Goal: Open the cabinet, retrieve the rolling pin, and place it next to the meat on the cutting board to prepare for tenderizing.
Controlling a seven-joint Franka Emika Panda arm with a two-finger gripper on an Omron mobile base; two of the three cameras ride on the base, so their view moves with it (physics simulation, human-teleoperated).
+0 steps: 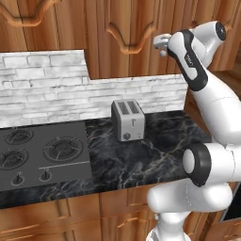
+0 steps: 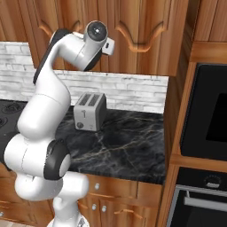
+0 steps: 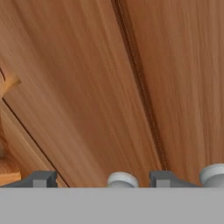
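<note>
Hand view, fingers (image 3: 164,179): set wide apart, holding nothing; tips close up against the wood.
Knob between the fingers (image 3: 122,179): small, round, silver; bracketed on both sides, with a gap showing on each side, so not yet pinched.
Second knob (image 3: 214,175): just outside one fingertip, on the far side of the door seam.
Door seam (image 3: 140,87): thin dark line running straight away from the fingertips; closed tight, no gap.
Cabinet (image 1: 117,28): directly ahead of the fingers, both arched doors shut.
Toaster (image 1: 127,120): well below the fingers, upright at the back of the counter (image 1: 155,150).
Stove (image 1: 42,155): lower again and off to the side, beyond the toaster.
Done so far: reach to the cabinet knob complete, judging by the straddle.
Step in hand: likely closing on the knob for a pull.
Left to do: nearly everything, namely swinging the door open, finding and lifting the rolling pin (presumably behind the shut doors), carrying it down, and laying it beside the meat on the cutting board.
</note>
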